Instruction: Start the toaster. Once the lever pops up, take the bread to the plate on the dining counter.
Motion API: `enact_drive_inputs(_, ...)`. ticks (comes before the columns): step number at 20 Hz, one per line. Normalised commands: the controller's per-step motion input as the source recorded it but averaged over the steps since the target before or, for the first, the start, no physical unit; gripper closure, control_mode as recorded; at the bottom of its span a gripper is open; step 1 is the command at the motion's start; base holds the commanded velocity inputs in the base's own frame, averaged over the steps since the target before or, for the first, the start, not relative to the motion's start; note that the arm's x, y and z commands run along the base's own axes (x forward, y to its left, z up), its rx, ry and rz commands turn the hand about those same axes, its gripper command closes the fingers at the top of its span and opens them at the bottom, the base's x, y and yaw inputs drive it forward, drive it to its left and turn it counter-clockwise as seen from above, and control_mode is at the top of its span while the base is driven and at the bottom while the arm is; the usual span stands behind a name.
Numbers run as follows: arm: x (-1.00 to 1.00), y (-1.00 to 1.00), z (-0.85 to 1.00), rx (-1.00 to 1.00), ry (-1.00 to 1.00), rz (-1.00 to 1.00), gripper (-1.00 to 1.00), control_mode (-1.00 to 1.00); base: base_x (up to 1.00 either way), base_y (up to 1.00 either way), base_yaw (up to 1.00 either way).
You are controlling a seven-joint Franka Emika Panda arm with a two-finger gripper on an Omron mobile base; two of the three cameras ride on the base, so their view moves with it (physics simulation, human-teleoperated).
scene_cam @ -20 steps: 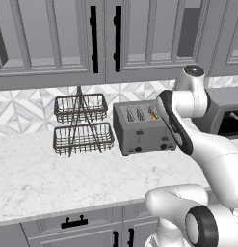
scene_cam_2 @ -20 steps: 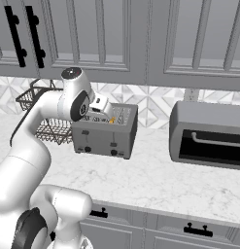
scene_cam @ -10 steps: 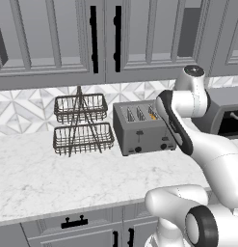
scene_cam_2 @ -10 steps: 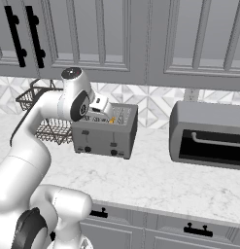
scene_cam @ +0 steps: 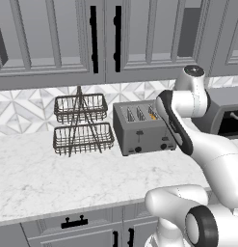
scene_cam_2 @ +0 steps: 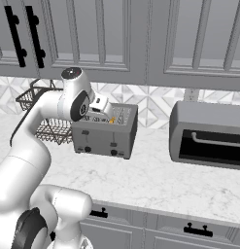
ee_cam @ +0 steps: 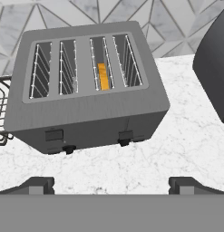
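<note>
Marble counter (ee_cam: 186, 136) at frame bottom, toaster (ee_cam: 86, 86) centred, bread (ee_cam: 103, 76) seated in the third slot. Gripper (ee_cam: 111, 183) is shown fully open and empty; the right lever (ee_cam: 125, 135) is already down and best left alone until it pops up.

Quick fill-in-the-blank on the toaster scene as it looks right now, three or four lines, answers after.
1. The toaster has ____ top slots.
2. The bread sits in the ____ slot from the left in the hand view.
3. The gripper hovers with its jaws ____.
4. In the left base view, the wire basket rack stands to the ____ of the toaster.

Answers: four; third; open; left
</note>
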Motion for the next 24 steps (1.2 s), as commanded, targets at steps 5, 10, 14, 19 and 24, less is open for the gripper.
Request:
enact_drive_inputs(5, 0.00, 0.00, 0.00, 0.00, 0.00, 0.00, -1.00, -1.00, 0.00, 0.00, 0.00)
enact_drive_inputs(10, 0.00, 0.00, 0.00, 0.00, 0.00, 0.00, -1.00, -1.00, 0.00, 0.00, 0.00)
enact_drive_inputs(14, 0.00, 0.00, 0.00, 0.00, 0.00, 0.00, -1.00, -1.00, 0.00, 0.00, 0.00)
enact_drive_inputs(19, 0.00, 0.00, 0.00, 0.00, 0.00, 0.00, -1.00, -1.00, 0.00, 0.00, 0.00)
enact_drive_inputs(24, 0.00, 0.00, 0.00, 0.00, 0.00, 0.00, -1.00, -1.00, 0.00, 0.00, 0.00)
